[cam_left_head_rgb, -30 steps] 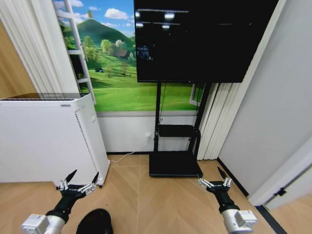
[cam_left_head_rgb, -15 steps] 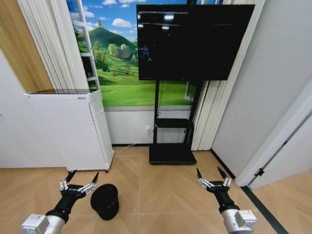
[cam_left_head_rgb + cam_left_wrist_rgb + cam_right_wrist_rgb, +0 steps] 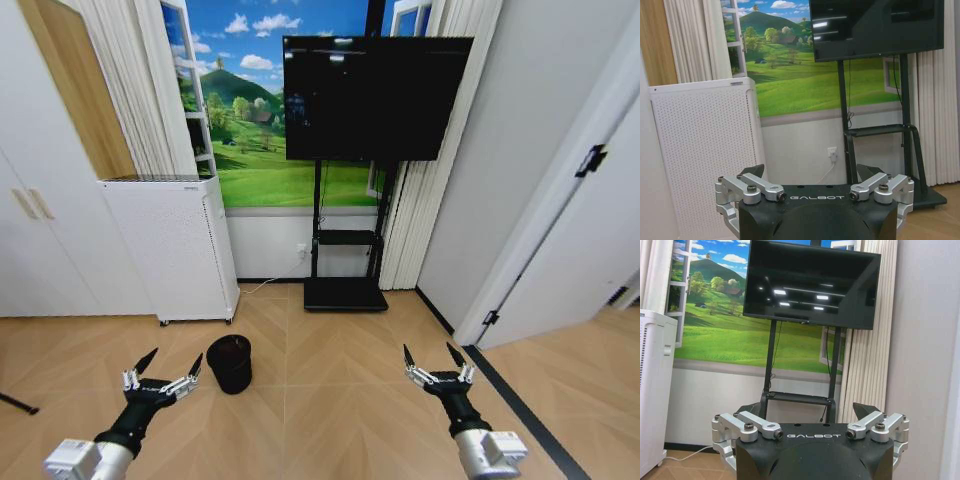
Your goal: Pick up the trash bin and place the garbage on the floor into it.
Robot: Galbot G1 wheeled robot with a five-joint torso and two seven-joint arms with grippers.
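The trash bin [image 3: 230, 363] stands upright on the floor [image 3: 330, 400], a little left of centre in the lower half of the head view. It is small, black and round, with its open rim facing up. It sits just in front of the white perforated air purifier [image 3: 175, 248], which stands against the wall in the left half of the frame, apart from the bin.

The left end effector [image 3: 160, 365] hangs in the lower left of the frame, its two dark fingers spread wide and holding nothing. It is near the bin, to the bin's left, and does not touch it. The right end effector [image 3: 435, 356] hangs in the lower right of the frame, also spread wide and empty, well apart from the bin.

Behind the bin, in the upper centre of the frame, a black television [image 3: 377, 98] is mounted on a dark stand [image 3: 345, 265] whose base rests on the floor against a wall with a green landscape mural [image 3: 255, 140]. In the left wrist view the air purifier [image 3: 705, 150] appears beyond the fingers.
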